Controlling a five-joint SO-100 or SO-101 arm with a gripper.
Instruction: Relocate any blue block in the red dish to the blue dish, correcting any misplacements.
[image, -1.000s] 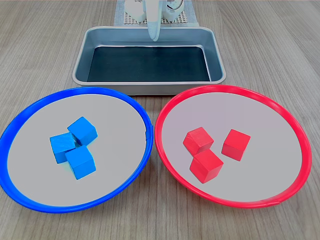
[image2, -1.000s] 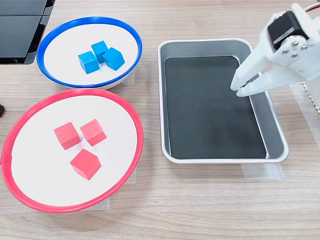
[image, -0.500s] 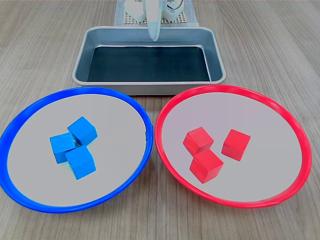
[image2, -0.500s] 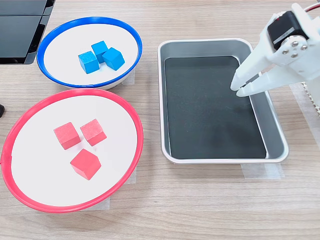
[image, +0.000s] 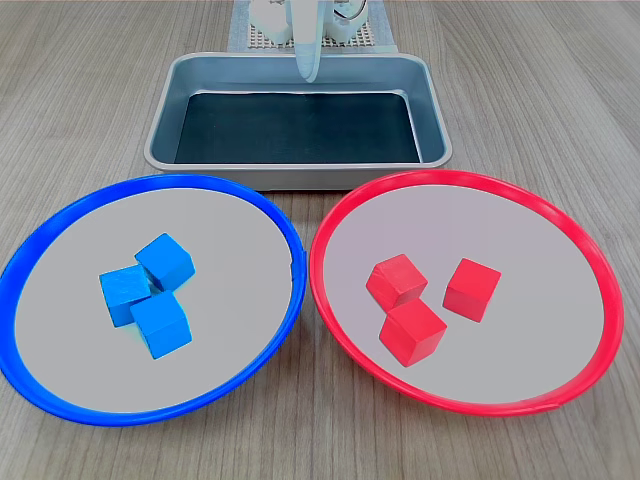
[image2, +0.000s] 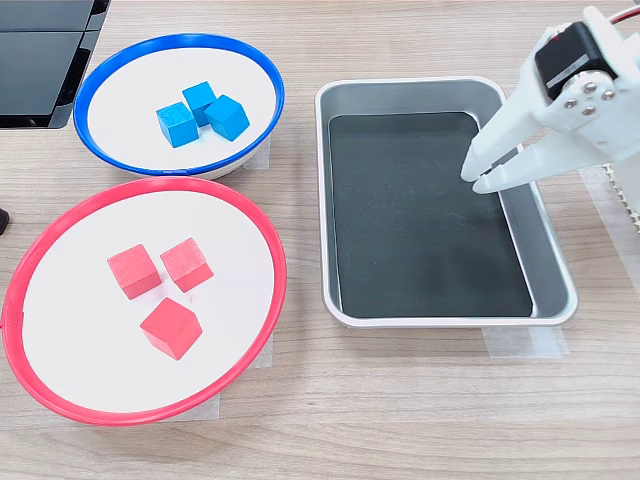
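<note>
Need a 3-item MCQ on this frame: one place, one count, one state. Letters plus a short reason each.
1. Where does the gripper hang?
A. over the metal tray
B. over the red dish
C. over the blue dish

2. How many blue blocks lie in the red dish?
A. three
B. one
C. none

3. What does the gripper hold?
A. a red block
B. nothing
C. a blue block

Answers:
1 A: in the second exterior view its tips sit above the tray's right side.
2 C: the red dish holds only three red blocks; the three blue blocks are all in the blue dish.
3 B: nothing shows between its nearly closed tips.
</note>
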